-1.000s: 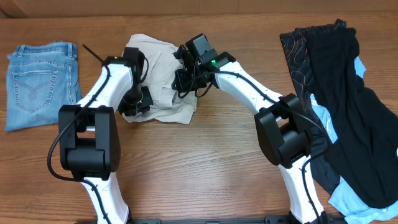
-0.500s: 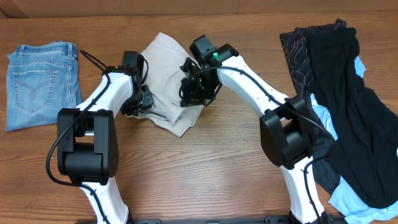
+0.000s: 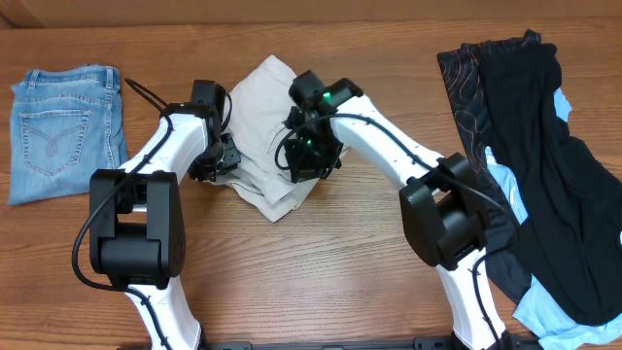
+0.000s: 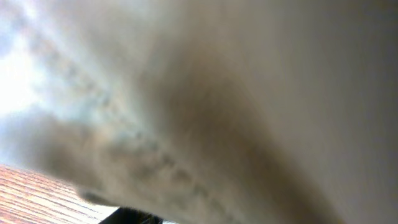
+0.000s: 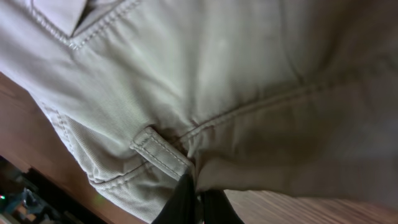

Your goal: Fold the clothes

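the right gripper (image 5: pixel 198 200) pinches the bunched shorts (image 3: pixel 260 97) at a seam. the left gripper (image 3: pixel 220 160) meets their left edge; i cannot tell its grip.

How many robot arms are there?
2. The left arm reaches the beige shorts from the jeans side; the right arm reaches them from the dark clothes side.
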Available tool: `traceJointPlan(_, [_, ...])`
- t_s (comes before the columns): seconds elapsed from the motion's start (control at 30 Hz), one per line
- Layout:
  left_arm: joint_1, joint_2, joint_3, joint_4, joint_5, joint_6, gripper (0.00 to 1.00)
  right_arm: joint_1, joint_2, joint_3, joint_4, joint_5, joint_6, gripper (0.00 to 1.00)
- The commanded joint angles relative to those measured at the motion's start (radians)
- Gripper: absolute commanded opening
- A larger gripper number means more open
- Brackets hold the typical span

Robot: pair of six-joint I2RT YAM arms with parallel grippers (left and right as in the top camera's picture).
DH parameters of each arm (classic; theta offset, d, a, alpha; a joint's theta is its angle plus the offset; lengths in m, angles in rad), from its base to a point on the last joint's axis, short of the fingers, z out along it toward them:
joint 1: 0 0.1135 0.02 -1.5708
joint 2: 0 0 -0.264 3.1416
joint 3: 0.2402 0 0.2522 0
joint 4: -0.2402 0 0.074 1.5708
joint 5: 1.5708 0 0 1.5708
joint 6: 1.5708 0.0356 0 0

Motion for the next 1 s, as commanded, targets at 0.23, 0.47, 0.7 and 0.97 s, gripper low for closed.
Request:
traceJointPlan(0.23, [0.006, -0.073, 0.005, -0.022, 0.087, -0.015, 0.44, 0.076, -0.04, -0.021, 0.003, 0.09, 0.002, 0.04])
traceJointPlan(0.47, [0.006, -0.126, 0.023, -0.059, 0.121, -0.013, 0.45, 0.076, -0.039, -0.124, 0.042, 0.09, 0.006, 0.04])
traceJointPlan(0.7, [0.006, -0.222, 0.103, -0.109, 0.113, -0.013, 0.47, 0.075, -0.039, -0.224, 0.103, 0.09, 0.005, 0.04])
traceJointPlan(0.97, [0.003, -0.198, 0.109, 0.093, 0.132, -0.013, 0.58, 0.075, -0.039, -0.24, 0.132, 0.09, 0.005, 0.04])
